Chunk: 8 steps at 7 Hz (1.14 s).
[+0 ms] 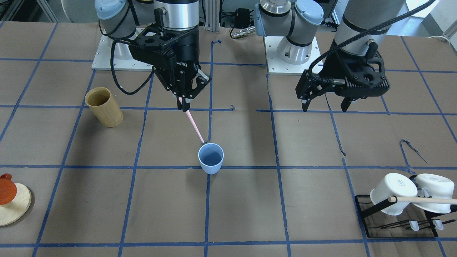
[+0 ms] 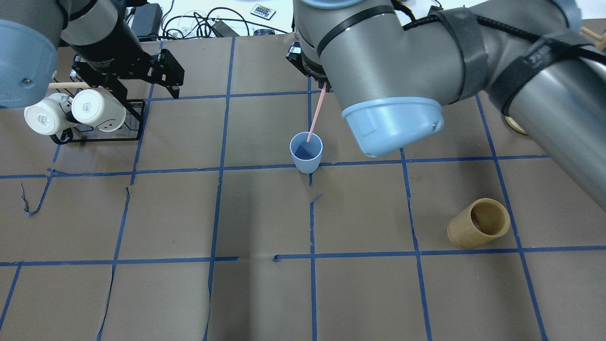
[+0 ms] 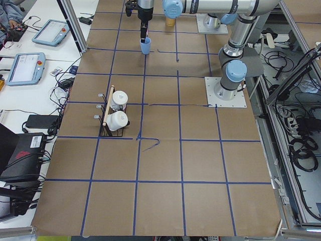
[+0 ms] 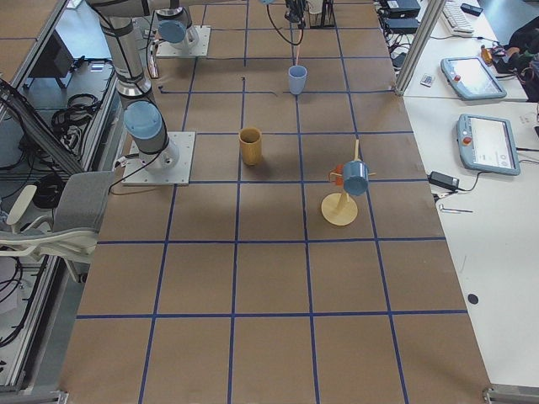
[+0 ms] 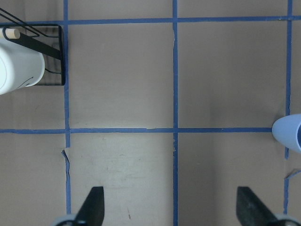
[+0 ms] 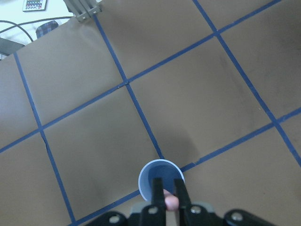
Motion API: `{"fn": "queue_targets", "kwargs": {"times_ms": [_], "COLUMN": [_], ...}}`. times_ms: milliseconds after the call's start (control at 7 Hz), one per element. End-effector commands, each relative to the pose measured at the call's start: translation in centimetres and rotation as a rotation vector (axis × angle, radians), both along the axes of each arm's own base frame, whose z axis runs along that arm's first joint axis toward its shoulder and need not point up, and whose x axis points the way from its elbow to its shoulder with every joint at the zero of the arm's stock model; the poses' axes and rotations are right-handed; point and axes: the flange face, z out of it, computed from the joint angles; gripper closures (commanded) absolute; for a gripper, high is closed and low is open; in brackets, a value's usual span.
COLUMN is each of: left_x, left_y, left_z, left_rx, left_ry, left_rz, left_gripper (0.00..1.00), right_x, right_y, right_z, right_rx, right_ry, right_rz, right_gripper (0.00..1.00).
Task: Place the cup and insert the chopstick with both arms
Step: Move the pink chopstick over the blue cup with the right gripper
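The right arm fills the upper right of the overhead view, nearest the lens. In the front-facing view the left gripper hangs at upper right with its fingers spread wide and nothing between them, while the right gripper sits left of top centre. The blue cup stands upright at mid-frame on a tape line. The right gripper pinches the top of the pink chopstick, whose lower tip reaches the cup's far rim.

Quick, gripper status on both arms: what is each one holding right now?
Left gripper: open, holding nothing.
Right gripper: shut on the thin pink chopstick, whose lower tip is at the mouth of the light blue plastic cup.
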Motion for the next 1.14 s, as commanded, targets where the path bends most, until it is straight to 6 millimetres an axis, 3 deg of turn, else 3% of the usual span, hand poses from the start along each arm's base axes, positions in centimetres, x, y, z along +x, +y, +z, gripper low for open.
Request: {"fn": "queue_targets", "kwargs": {"times_ms": [0, 429, 571, 714, 857, 1000], "left_x": [-0.4, -0.7, -0.4, -0.4, -0.5, -0.6], "left_y": [0.3, 0.7, 0.4, 0.4, 0.6, 0.7], "left_z": [0.2, -0.4, -0.3, -0.4, -0.2, -0.2], "left_rx": [-0.005, -0.001, -0.007, -0.005, -0.005, -0.005], "left_ry": [0.0, 0.027, 0.025, 0.025, 0.021, 0.024], "left_rz": [-0.012, -0.014, -0.009, -0.009, -0.005, -0.006], "left_gripper": [0.0, 0.0, 0.0, 0.0, 0.0, 0.0], "right_x": [2.5, 2.5, 2.5, 2.5, 2.3, 2.4], "right_y": [-0.9, -0.7, -0.8, -0.8, -0.7, -0.8], "right_z": [-3.5, -3.6, -3.9, -4.0, -3.5, -2.9], "right_rx": [-0.008, -0.001, 0.005, 0.005, -0.003, -0.015], "right_ry": [0.069, 0.075, 0.075, 0.08, 0.076, 0.072], "right_rz": [0.014, 0.012, 0.014, 0.012, 0.01, 0.011], "right_gripper": [1.0, 1.0, 0.87, 0.28, 0.12, 0.06]}}
